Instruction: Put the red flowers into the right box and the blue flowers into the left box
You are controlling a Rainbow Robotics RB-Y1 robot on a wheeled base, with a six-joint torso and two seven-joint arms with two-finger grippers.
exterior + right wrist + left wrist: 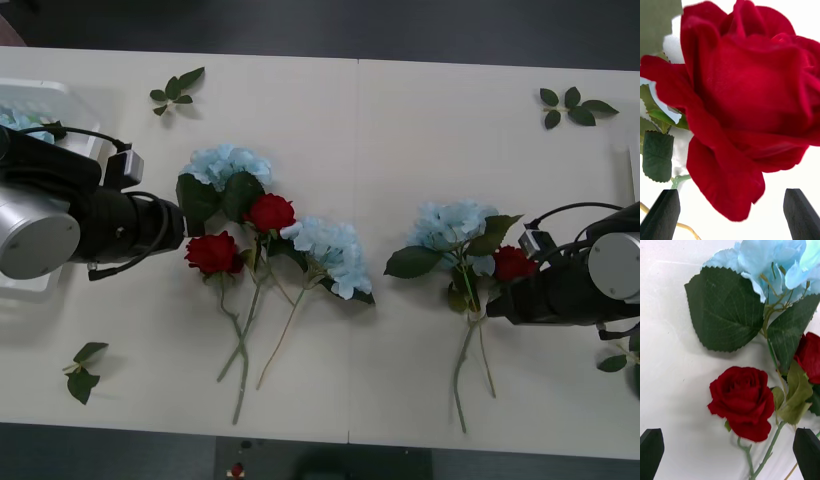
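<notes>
Black fingers of the right gripper (730, 213) sit spread apart, velvety red rose (748, 101) looming right in front, nothing clamped; same story for the left gripper (730, 453), splayed near another rose (743, 401) with soft layered petals; on the table I count three red flowers (213, 252) and three fluffy pale blue flowers (330, 252) on thin green stems, serrated dark leaves; slotted white left box (45, 100) sits at the far left edge.
</notes>
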